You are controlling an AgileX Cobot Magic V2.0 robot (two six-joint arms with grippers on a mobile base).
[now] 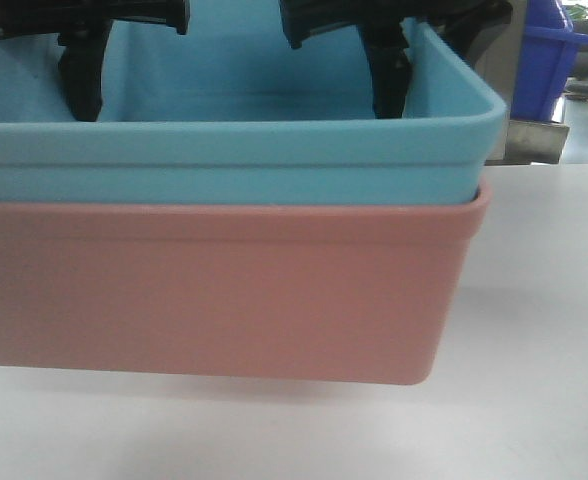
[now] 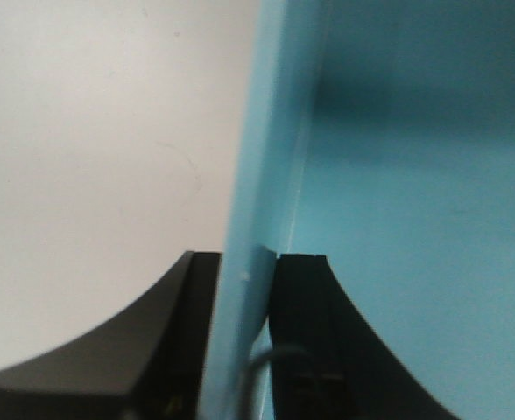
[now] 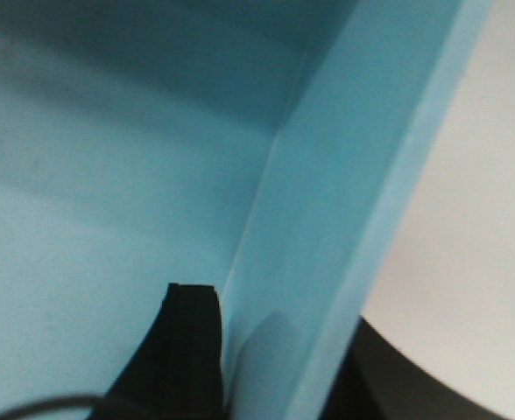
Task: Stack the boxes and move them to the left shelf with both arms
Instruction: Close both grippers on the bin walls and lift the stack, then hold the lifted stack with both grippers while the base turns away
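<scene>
The light blue bin (image 1: 234, 150) sits nested inside the salmon pink bin (image 1: 214, 290), close in front of the front camera on the white tabletop (image 1: 544, 330). My left gripper (image 1: 79, 75) reaches down at the blue bin's left side. In the left wrist view it (image 2: 244, 280) is shut on the blue bin's wall (image 2: 257, 157), one finger inside and one outside. My right gripper (image 1: 389, 75) is at the right side. In the right wrist view it (image 3: 279, 350) is shut on the blue wall (image 3: 345, 192) in the same way. The left shelf is out of view.
A dark blue crate (image 1: 549, 50) stands behind at the top right, with a steel edge (image 1: 534, 140) below it. White tabletop stretches to the right of and in front of the bins.
</scene>
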